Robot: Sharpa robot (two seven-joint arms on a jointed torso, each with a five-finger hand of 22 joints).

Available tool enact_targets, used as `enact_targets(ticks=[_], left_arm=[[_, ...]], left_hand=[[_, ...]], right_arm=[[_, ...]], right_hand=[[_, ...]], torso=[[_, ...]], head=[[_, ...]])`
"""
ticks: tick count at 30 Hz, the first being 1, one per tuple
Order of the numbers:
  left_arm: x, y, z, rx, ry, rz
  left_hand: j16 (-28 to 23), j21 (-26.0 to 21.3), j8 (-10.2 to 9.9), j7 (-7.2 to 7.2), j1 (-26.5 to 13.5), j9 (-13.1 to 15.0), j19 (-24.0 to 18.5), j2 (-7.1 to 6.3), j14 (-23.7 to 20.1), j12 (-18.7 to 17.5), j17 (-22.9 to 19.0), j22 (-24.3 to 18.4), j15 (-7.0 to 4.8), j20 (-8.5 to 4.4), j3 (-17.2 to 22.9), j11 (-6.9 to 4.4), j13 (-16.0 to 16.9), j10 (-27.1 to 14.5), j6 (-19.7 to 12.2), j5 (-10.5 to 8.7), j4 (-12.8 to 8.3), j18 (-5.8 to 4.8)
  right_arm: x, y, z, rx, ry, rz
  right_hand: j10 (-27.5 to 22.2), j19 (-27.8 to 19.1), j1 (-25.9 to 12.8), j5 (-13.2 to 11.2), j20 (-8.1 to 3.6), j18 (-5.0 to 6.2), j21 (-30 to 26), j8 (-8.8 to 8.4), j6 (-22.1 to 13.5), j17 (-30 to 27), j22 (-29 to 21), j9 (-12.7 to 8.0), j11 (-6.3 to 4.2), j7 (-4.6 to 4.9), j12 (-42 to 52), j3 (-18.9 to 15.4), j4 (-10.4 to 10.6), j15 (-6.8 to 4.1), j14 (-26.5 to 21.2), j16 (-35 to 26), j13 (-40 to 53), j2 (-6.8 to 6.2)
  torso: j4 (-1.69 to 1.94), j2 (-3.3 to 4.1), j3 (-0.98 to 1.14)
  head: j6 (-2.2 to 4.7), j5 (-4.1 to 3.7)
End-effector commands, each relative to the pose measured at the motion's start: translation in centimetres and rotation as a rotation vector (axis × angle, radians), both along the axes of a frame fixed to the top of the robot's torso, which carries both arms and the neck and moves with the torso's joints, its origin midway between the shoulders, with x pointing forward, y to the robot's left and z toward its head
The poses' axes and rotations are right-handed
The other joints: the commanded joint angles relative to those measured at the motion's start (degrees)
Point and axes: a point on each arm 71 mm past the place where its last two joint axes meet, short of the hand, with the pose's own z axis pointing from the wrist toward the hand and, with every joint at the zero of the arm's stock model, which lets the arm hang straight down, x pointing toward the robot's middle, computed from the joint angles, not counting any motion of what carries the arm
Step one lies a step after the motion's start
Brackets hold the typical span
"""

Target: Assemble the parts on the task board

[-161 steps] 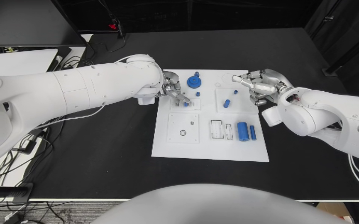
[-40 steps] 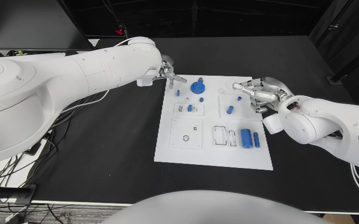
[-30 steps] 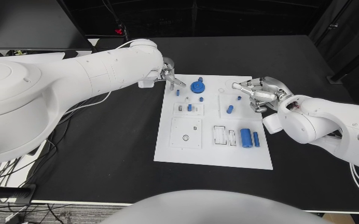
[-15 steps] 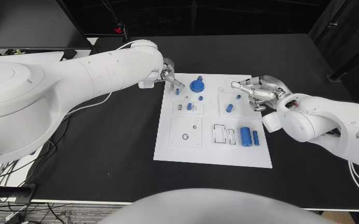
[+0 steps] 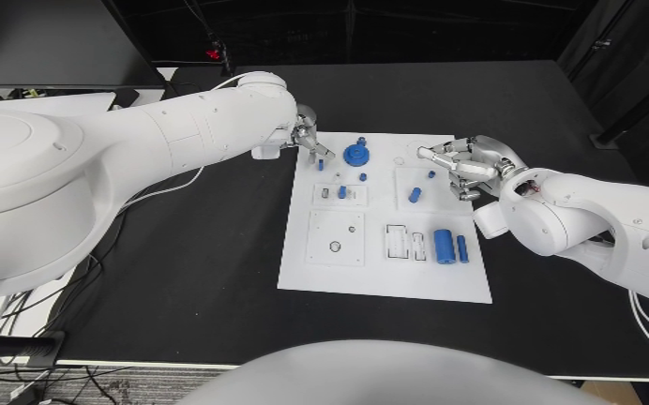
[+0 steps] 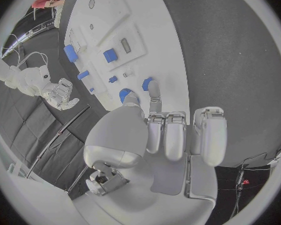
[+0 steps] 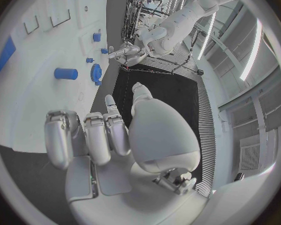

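The white task board [image 5: 385, 274] lies in the middle of the black table. On its far half sit a blue gear [image 5: 355, 153] and several small blue pegs, one of them [image 5: 321, 165] close to the left edge. A thick blue cylinder [image 5: 441, 241] and a slim one [image 5: 461, 249] lie near the right edge. My left hand [image 5: 307, 136] hovers at the board's far left corner, fingers stretched toward that peg [image 6: 147, 83], holding nothing. My right hand [image 5: 464, 163] hangs over the board's right edge with its fingers apart and nothing in them. The gear [image 7: 95, 72] also appears in the right wrist view.
Several pale square inset plates with sockets [image 5: 336, 240] and narrow slots [image 5: 394, 241] sit on the board's near half. Bare black table [image 5: 189, 264] surrounds the board. Cables [image 5: 54, 283] trail off the table's left side.
Since the earliest frame my left hand has drawn back from over the board's left plates to its far left corner. Over the last second both hands have barely moved.
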Motion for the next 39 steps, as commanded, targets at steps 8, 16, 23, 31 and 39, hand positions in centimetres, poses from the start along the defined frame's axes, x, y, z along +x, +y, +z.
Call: enact_targets(ticks=[8, 16, 23, 31, 39], left_arm=[[0.0, -0.3, -0.2, 0.011, 0.016, -0.007], [-0.2, -0.4, -0.6, 0.003, 0.033, -0.003], [-0.3, -0.5, -0.9, -0.01, 0.051, 0.004], [-0.3, -0.5, -1.0, -0.012, 0.056, 0.008], [-0.2, -0.3, -1.0, -0.007, 0.06, 0.013]], left_hand=[[0.0, 0.2, -0.3, -0.35, 1.6, 0.4, 2.3, 0.95, 6.0, 0.1, 15.1, 13.6, -0.6, -0.51, 0.8, -0.85, 15.0, 6.2, 0.0, -1.14, 0.1, -0.18], [0.0, 0.1, -0.5, -0.27, 1.8, 0.4, 2.1, 1.36, 6.0, 0.1, 15.1, 13.6, -0.63, -0.53, 1.0, -0.81, 15.0, 6.2, -0.3, -1.59, 0.1, -0.14], [0.0, 0.0, -0.8, 0.05, 1.6, 0.8, 2.0, 1.51, 6.0, 0.1, 15.1, 13.6, -0.55, -0.52, 0.8, -0.55, 15.0, 6.2, -1.4, -1.78, 0.2, -0.11], [0.0, 0.0, -0.5, 0.2, 0.7, 1.4, 2.0, 2.31, 6.0, 0.1, 15.1, 13.6, -0.41, -0.45, 0.6, -0.38, 15.0, 6.2, -1.6, -2.01, 0.2, -0.11], [0.0, 0.0, -0.2, 0.17, 0.8, 2.0, 2.0, 3.92, 6.0, 0.1, 15.1, 13.6, -0.34, -0.36, 1.2, -0.38, 15.0, 6.2, -2.0, -1.98, 0.1, -0.12]], right_arm=[[0.0, 0.3, 0.1, 0.003, -0.005, 0.014], [0.0, 0.3, 0.1, 0.004, -0.005, 0.014], [0.0, 0.4, 0.1, 0.004, -0.004, 0.015], [0.0, 0.4, 0.1, 0.003, -0.004, 0.015], [0.0, 0.4, 0.1, 0.003, -0.003, 0.015]], right_hand=[[6.0, 1.8, -0.1, 0.3, 0.45, 1.0, -0.3, 0.28, -0.4, 15.1, 13.2, 0.1, 0.4, 0.87, 0.1, -0.4, 0.0, 0.31, 6.1, 0.1, 15.1, 0.48], [6.0, 1.8, -0.1, 0.3, 0.45, 1.0, -0.3, 0.28, -0.4, 15.1, 13.2, 0.1, 0.4, 0.87, 0.1, -0.4, 0.0, 0.31, 6.1, 0.1, 15.1, 0.48], [6.0, 1.8, -0.1, 0.4, 0.45, 1.0, -0.3, 0.4, -0.5, 15.1, 13.2, 0.1, 0.4, 0.87, 0.1, -0.5, 0.0, 0.32, 6.1, 0.1, 15.1, 0.51], [6.0, 1.8, -0.1, 0.4, 0.45, 1.0, -0.3, 0.4, -0.5, 15.1, 13.2, 0.1, 0.4, 0.87, 0.1, -0.5, 0.0, 0.32, 6.1, 0.1, 15.1, 0.51], [6.0, 1.8, -0.1, 0.4, 0.45, 1.0, -0.3, 0.4, -0.5, 15.1, 13.2, 0.1, 0.4, 0.87, 0.1, -0.5, 0.0, 0.32, 6.1, 0.1, 15.1, 0.51]], torso=[[-0.02, 0.02, -0.01], [0.03, 0.01, 0.0], [0.01, 0.01, 0.0], [0.01, 0.01, 0.0], [0.03, -0.01, 0.01]], head=[[-0.17, -0.22], [-0.22, -0.3], [-0.25, -0.28], [-0.36, -0.3], [-0.53, -0.41]])
